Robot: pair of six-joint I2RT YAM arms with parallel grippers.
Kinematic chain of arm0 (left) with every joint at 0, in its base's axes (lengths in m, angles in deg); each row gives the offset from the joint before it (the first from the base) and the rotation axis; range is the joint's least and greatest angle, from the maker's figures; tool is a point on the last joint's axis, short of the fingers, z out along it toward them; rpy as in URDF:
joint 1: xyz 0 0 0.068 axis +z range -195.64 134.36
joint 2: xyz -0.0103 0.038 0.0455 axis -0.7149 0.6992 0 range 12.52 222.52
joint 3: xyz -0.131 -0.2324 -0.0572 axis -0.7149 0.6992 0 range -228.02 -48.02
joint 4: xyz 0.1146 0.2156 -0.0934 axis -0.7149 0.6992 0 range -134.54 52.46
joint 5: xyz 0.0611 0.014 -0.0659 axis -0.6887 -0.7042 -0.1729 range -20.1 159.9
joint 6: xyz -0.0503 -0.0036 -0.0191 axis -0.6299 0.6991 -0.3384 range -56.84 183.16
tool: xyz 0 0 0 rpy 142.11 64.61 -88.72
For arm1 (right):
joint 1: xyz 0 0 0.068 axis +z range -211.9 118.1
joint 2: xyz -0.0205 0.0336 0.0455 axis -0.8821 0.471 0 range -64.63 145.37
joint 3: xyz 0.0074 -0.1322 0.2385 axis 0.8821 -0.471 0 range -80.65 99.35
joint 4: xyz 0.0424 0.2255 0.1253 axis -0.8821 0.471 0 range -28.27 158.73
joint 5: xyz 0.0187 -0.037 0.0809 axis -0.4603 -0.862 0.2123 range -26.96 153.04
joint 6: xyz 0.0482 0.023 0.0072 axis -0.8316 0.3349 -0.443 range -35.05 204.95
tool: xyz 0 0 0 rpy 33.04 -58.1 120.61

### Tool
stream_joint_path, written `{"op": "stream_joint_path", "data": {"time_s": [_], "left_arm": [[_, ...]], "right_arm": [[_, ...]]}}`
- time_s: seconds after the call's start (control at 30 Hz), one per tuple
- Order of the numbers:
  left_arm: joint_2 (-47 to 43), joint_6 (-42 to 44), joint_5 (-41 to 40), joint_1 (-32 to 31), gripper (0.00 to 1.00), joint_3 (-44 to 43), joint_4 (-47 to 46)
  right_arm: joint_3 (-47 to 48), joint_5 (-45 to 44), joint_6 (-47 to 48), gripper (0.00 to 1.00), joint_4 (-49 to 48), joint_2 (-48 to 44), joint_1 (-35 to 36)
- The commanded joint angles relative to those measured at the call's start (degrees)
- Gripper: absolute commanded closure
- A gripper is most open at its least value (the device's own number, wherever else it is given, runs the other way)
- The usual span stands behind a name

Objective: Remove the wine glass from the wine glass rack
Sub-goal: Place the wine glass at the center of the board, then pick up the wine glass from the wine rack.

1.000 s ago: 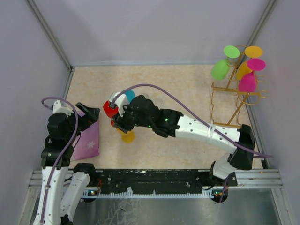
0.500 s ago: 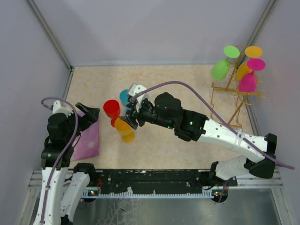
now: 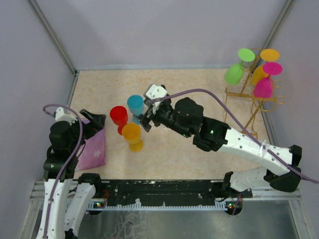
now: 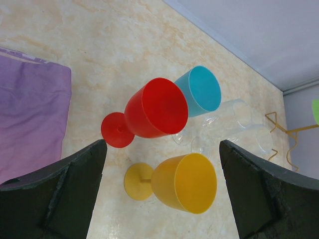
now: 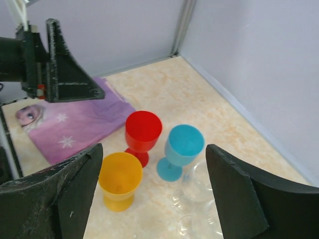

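The gold wire wine glass rack [image 3: 247, 94] stands at the back right of the table. A green wine glass [image 3: 234, 74], an orange one [image 3: 259, 74] and a pink one [image 3: 262, 88] hang on it, bases up. Near the table's middle stand a red glass [image 3: 118, 115], a blue glass [image 3: 135, 104] and a yellow glass [image 3: 131, 132]. My right gripper [image 3: 145, 120] hovers just right of them, open and holding nothing [image 5: 154, 169]. My left gripper [image 3: 94, 122] is open over the cloth, looking at the same three glasses [image 4: 162, 149].
A purple printed cloth [image 3: 92, 149] lies at the front left under the left arm. Two clear glasses [image 5: 197, 183] stand right beside the blue glass. Grey walls close the table on three sides; the rack stands against the right wall.
My right gripper has opened and pulled back to the right. The yellow glass it was over now stands free next to the red one. The left arm has not moved.
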Motion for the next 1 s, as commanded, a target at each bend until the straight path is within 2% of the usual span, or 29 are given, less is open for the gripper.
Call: {"op": "stream_joint_path", "data": {"time_s": [0.0, 0.33, 0.47, 0.67, 0.83, 0.97], "left_arm": [[-1.2, 1.0, 1.4, 0.2, 0.01, 0.5, -2.4], [-1.9, 2.5, 4.0, 0.2, 0.01, 0.9, -4.3], [-2.3, 2.9, 5.7, 0.2, 0.01, 1.3, -4.8], [-2.5, 3.0, 8.2, 0.2, 0.01, 1.2, -4.9], [-2.9, 3.0, 9.7, 0.3, 0.01, 1.5, -5.7], [-2.7, 3.2, 10.0, 0.2, 0.01, 1.3, -5.5]], "right_arm": [[1.4, -6.9, 5.2, 0.16, -4.1, -2.9, -1.7], [3.0, -13.3, 8.2, 0.01, -5.8, -4.5, -9.2], [6.3, -15.1, 7.0, 0.01, -3.8, -3.3, -13.6], [13.6, -10.3, -5.6, 0.01, 5.6, -1.3, -28.2], [18.7, -0.9, -17.3, 0.01, 12.5, -0.4, -44.1], [21.6, 3.9, -23.6, 0.02, 16.7, 0.8, -53.2]]}}
